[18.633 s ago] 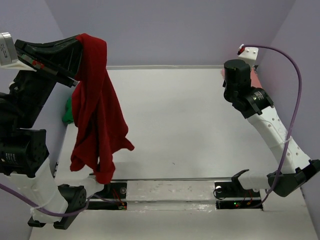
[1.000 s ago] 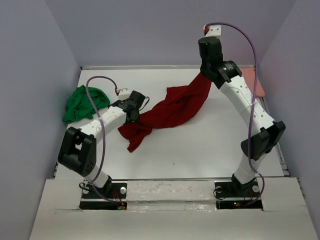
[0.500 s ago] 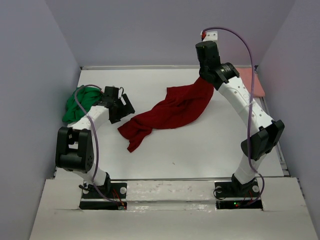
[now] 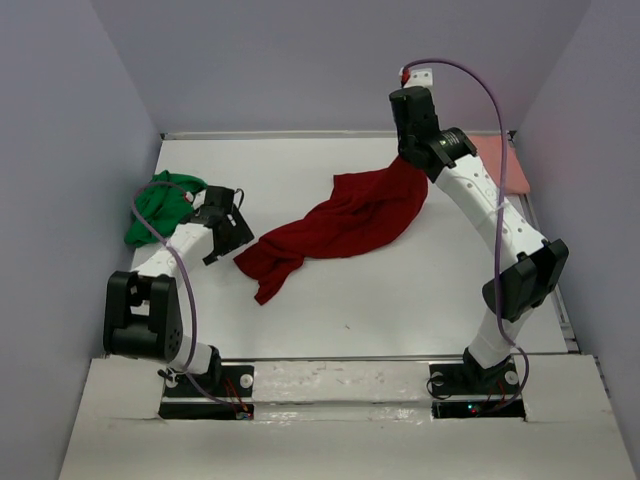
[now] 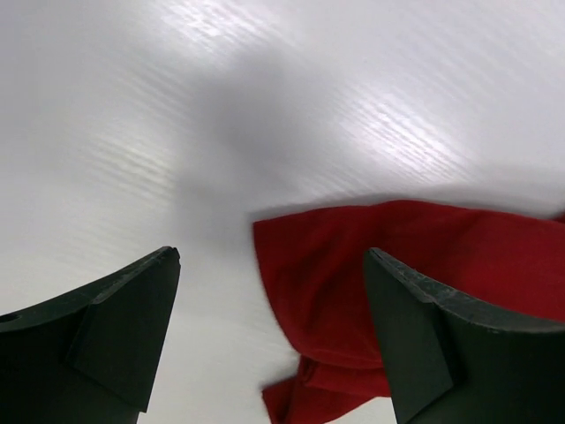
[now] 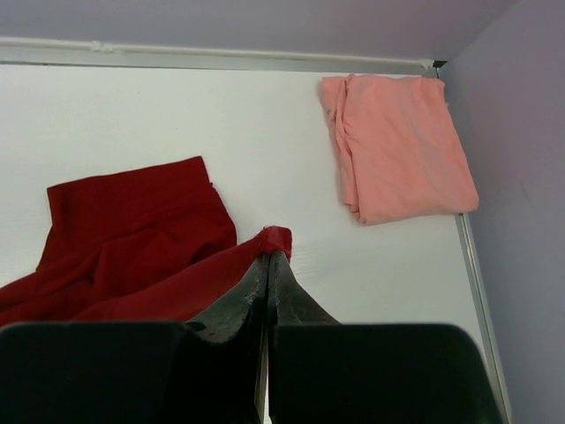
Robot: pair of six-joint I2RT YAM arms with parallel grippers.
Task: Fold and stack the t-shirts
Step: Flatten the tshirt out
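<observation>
Green shirt (image 4: 160, 207) lies bunched at nine o'clock, the left gripper (image 4: 226, 240) spread empty beside it. The limp red shirt (image 4: 345, 220) sprawls at centre, its one-o'clock edge pinched by the right gripper (image 6: 267, 261). Soft and saggy, its free corner looks the best hold.

Dark red shirt (image 5: 353, 291) cut off at left wrist view's edge

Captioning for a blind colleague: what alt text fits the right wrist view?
The right arm's black fingers are shut on an edge of a rumpled dark red shirt on a white table. A folded salmon pink shirt lies in the table's far right corner.
</observation>
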